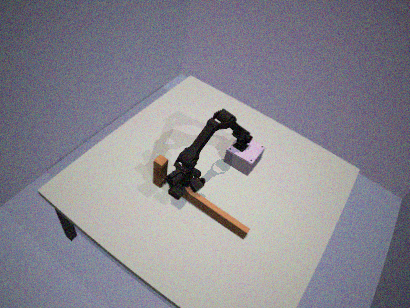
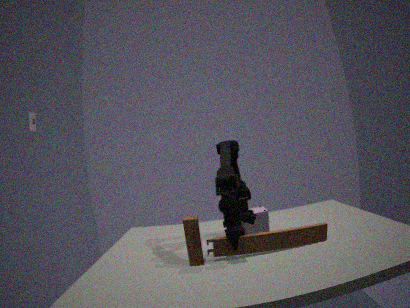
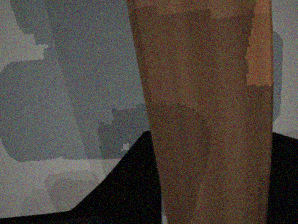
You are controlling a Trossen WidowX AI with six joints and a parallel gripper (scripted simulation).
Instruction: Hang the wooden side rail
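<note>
The wooden rail [image 1: 217, 214] [image 2: 285, 241] [image 3: 215, 60] lies lengthwise toward the post, its far end low at the table top. Its hook end looks slightly raised. Two small steel hooks [image 2: 210, 247] stick out of that end, with a narrow gap between them and the post in the exterior view. The upright headboard post [image 1: 160, 171] [image 2: 193, 241] stands just beyond the hooks; its slot and pins cannot be made out. My gripper [image 2: 235, 245] [image 3: 185, 134] is shut on the rail near its hook end, one dark finger on each side. In the top view the arm hides the hooks.
A pale pink box [image 1: 245, 158] [image 2: 260, 222] stands on the table [image 1: 300, 200] [image 2: 150, 290] at the arm's base, behind the rail in the exterior view. The arm reaches from there over to the rail's hook end. Shadows of the arm fall around the post.
</note>
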